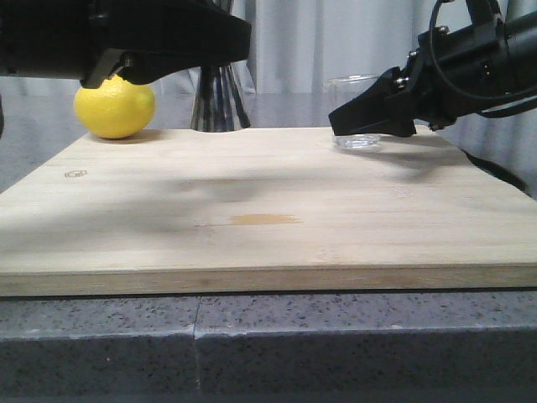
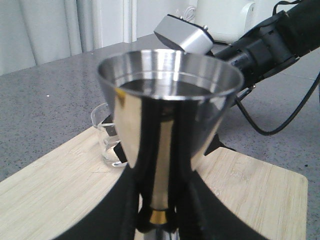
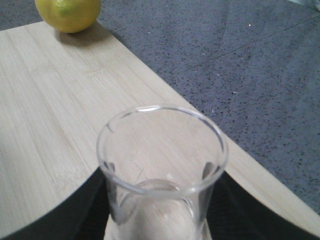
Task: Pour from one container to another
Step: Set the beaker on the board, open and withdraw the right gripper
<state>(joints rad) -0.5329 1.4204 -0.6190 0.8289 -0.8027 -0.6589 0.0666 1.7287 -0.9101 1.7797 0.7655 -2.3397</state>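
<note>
The steel jigger (image 1: 218, 105) is held up above the board, its upper half hidden behind my left arm (image 1: 151, 38). In the left wrist view the jigger (image 2: 170, 95) fills the frame, and my left gripper (image 2: 160, 202) is shut on its gold-banded waist. The clear glass beaker (image 1: 352, 88) rests on the board at the far right, with my right gripper (image 1: 359, 122) shut on its lower body. From the right wrist the beaker (image 3: 160, 150) shows its open rim, black fingers (image 3: 90, 210) pressed to both sides. I cannot tell how much liquid either vessel holds.
A yellow lemon (image 1: 115, 109) sits at the far left corner of the bamboo board (image 1: 252, 210), just left of the jigger. Grey speckled counter (image 1: 268, 344) surrounds the board. My right arm with its cables (image 2: 270, 45) reaches in beyond the beaker (image 2: 107, 137).
</note>
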